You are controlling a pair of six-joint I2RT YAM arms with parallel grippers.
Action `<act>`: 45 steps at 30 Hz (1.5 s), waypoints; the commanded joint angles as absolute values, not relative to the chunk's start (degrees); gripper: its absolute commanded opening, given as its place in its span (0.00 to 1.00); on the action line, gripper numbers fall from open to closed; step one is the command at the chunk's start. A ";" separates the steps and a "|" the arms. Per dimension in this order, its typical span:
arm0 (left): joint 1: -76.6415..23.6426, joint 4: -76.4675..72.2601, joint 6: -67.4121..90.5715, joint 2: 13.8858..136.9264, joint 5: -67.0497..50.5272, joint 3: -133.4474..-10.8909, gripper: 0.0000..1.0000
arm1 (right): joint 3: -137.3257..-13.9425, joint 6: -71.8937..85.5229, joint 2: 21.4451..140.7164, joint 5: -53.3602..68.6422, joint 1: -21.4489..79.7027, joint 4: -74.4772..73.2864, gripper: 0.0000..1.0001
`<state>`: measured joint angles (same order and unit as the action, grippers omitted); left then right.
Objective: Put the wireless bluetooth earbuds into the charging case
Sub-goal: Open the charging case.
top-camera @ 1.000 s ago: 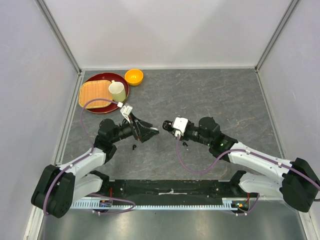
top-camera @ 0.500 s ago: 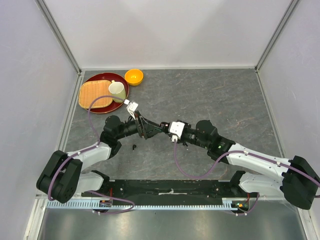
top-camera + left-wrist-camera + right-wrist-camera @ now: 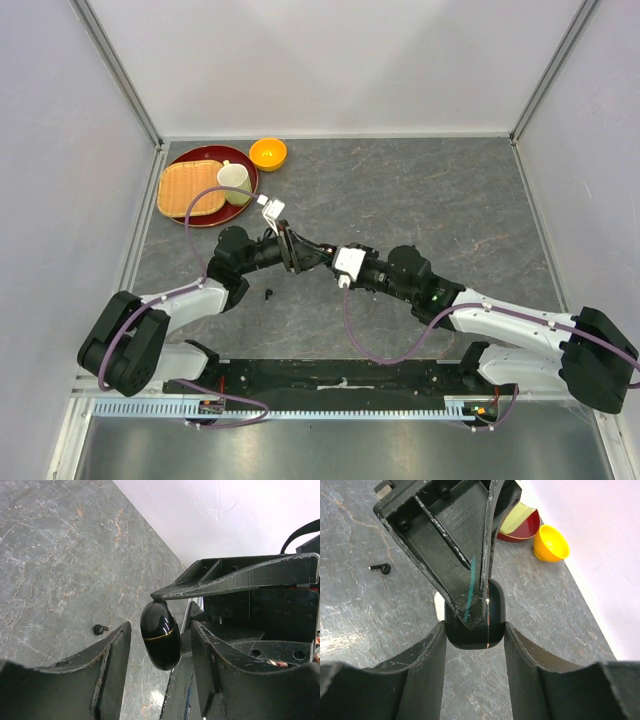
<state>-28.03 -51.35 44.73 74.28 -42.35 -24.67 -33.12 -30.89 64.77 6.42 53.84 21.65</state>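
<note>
The charging case, black and glossy with a thin gold seam, is pinched between the fingers of my right gripper, which is shut on it. My left gripper faces it head on; the case hangs between the left jaws with a gap on each side, so that gripper is open. In the top view both grippers meet above the table's middle, left gripper against right gripper. Two black earbuds lie on the table below.
At the back left stands a red tray with a woven mat and a pale cup. An orange bowl sits beside it. Walls close the table on three sides.
My left gripper has swung right to meet the right gripper and its jaws have narrowed around the case. The right arm has barely moved and still holds the case.
</note>
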 commanded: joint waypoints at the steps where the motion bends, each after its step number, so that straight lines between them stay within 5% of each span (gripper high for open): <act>1: -28.74 -51.42 45.79 75.23 -42.80 -27.68 0.54 | -32.96 -31.64 65.39 4.66 54.84 26.37 0.00; 6: -28.92 -50.80 45.53 75.58 -43.42 -28.04 0.36 | -33.40 -31.90 66.00 4.83 55.55 26.63 0.00; 11: -29.09 -50.80 44.30 75.68 -44.91 -28.13 0.03 | -33.40 -31.73 65.83 3.78 56.07 27.68 0.05; 12: -29.09 -51.15 44.04 75.50 -44.91 -27.86 0.02 | -33.40 -31.21 65.66 3.69 55.99 27.95 0.11; 14: -29.09 -52.03 43.42 75.15 -44.91 -27.42 0.02 | -34.36 -26.75 65.13 3.34 56.07 28.21 0.36; 15: -29.09 -53.16 43.24 74.71 -44.91 -26.64 0.02 | -34.89 -24.80 64.95 3.17 55.99 28.04 0.59; 16: -29.09 -53.52 43.07 74.27 -44.22 -26.20 0.02 | -36.11 -23.22 64.78 3.08 56.07 27.60 0.68; 24: -29.09 -51.50 35.87 65.40 -34.91 -20.14 0.02 | -39.03 -6.63 59.07 -4.29 55.99 20.75 0.97; 26: -29.09 -50.72 32.79 61.54 -31.92 -18.12 0.02 | -38.49 2.33 56.00 -13.21 55.73 19.00 0.98; 32: -29.00 -46.31 24.97 51.70 -27.86 -19.42 0.02 | -42.53 19.05 50.19 -14.06 54.14 7.22 0.98; 37: -29.00 -52.12 22.59 52.20 -30.32 -20.39 0.02 | -47.28 42.66 49.57 -37.31 52.04 -8.29 0.98; 45: -29.18 -46.50 23.15 54.85 -36.03 -29.44 0.02 | -59.31 66.70 56.42 -9.25 39.46 -13.89 0.98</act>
